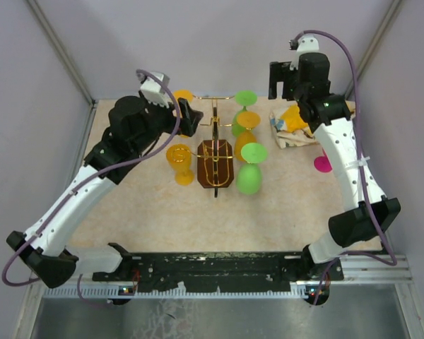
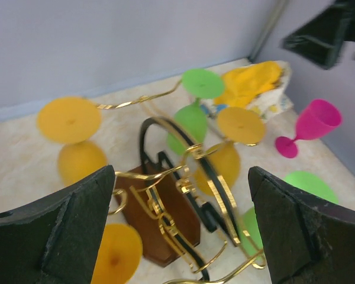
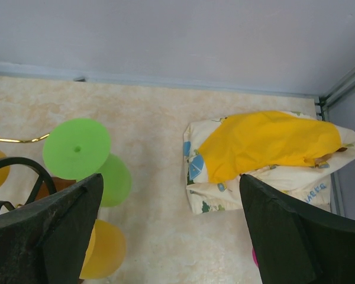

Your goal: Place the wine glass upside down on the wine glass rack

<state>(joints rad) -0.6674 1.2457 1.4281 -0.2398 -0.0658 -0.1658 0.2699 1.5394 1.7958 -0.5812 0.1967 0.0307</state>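
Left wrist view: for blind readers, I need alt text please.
A thin gold wire rack on a dark brown wooden base fills the centre, with orange plastic wine glasses and green ones hanging upside down from its arms. The open left gripper frames it; a pink wine glass stands upright at right.

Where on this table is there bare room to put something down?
The widest bare stretch is the near part of the table, between the wine glass rack and the arm bases. A narrower strip runs between the green glasses and the yellow cloth bundle. Around the rack it is crowded with hanging glasses.
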